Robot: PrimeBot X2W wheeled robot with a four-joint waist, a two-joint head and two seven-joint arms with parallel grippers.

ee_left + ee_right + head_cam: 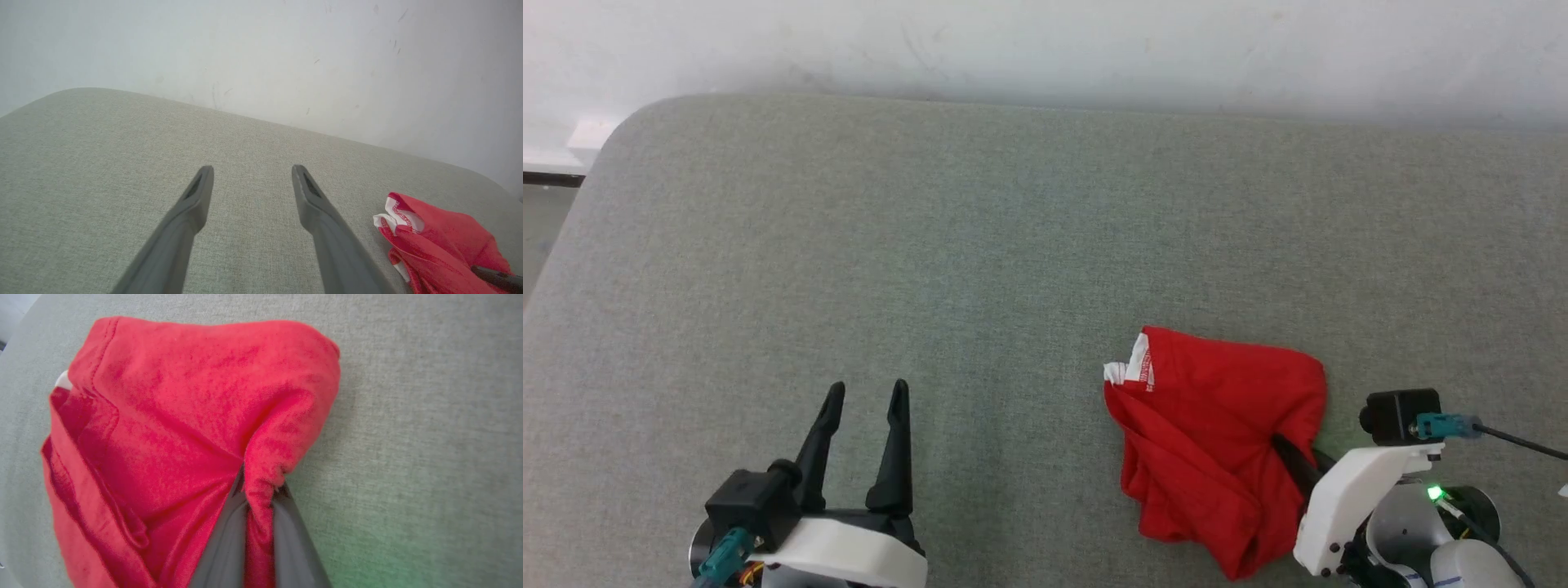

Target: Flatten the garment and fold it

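Note:
The garment [1209,433], bright red with a white edge band, lies crumpled on the grey cushion at the lower right. My right gripper [1286,447] is shut on a pinched fold of the garment [257,490] at its right side, the two dark fingers [222,543] pressing red cloth between them. My left gripper [864,400] stands open at the lower left, well apart from the cloth, with bare cushion between its fingers [192,204]. The garment [437,241] also appears at the right of the left wrist view, showing its white band.
The grey fabric cushion [980,245] spans the whole work area, with a rounded corner at the far left. A white wall [1045,41] rises behind it. Open cushion surface stretches left and beyond the garment.

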